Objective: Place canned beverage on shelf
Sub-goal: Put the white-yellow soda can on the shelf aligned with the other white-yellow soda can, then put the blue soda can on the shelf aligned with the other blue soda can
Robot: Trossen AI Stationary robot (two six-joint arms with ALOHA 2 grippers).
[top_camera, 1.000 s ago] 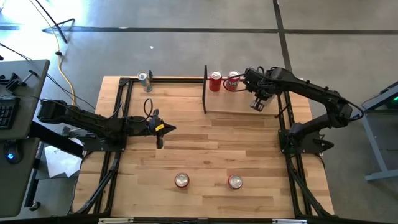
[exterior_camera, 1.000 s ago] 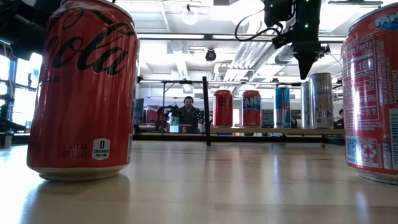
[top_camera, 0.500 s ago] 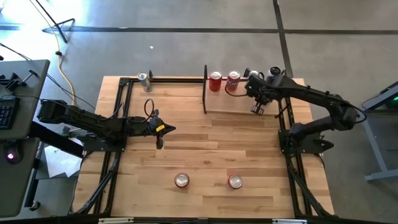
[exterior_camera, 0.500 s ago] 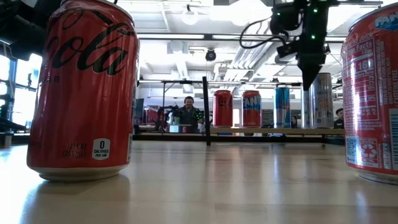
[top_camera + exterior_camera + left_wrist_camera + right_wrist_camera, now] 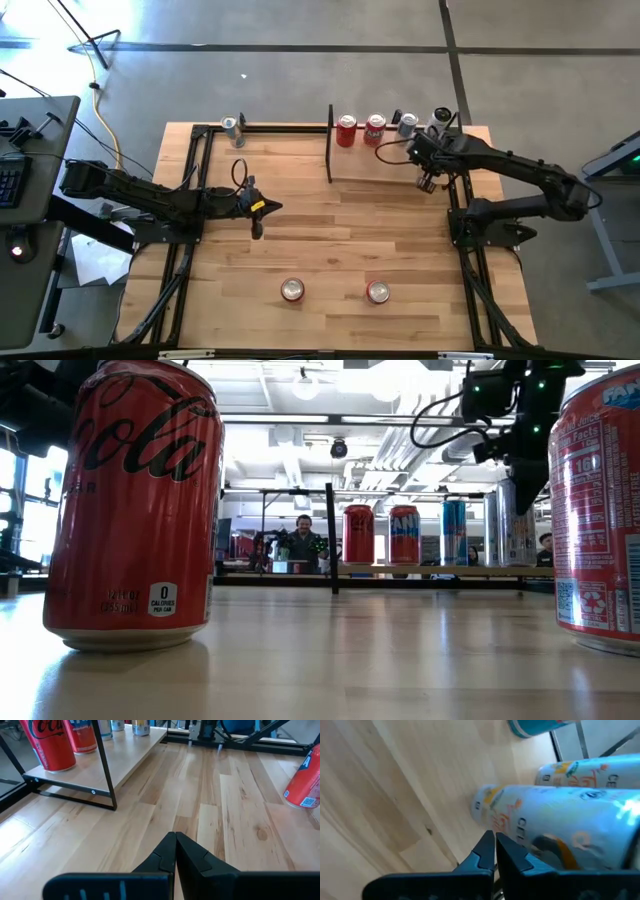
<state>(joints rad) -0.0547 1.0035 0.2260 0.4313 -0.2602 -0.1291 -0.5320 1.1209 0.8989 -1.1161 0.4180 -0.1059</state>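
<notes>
The shelf (image 5: 385, 160) is a light-wood ledge at the table's far right, with a black divider (image 5: 330, 145) at its left end. Several cans stand on it in a row: two red (image 5: 346, 130), one blue (image 5: 405, 124), and silver ones (image 5: 438, 120) at the right end. My right gripper (image 5: 428, 183) hangs shut and empty by the shelf's near right corner, in front of the silver cans (image 5: 570, 820). In the low view it (image 5: 528, 495) is above the ledge. My left gripper (image 5: 257, 228) is shut and empty, low over the table's left middle.
Two red cans (image 5: 291, 290) (image 5: 378, 291) stand upright near the table's front edge, close to the low camera (image 5: 135, 505) (image 5: 600, 510). A silver can (image 5: 232, 126) stands at the far left corner. Black frame bars run along both sides. Bare wood lies between the arms.
My right gripper has drawn back from the row of cans toward the table's right edge and a little toward its near edge, staying shut. The arm has cleared the blue and silver cans, which stand on the shelf.
</notes>
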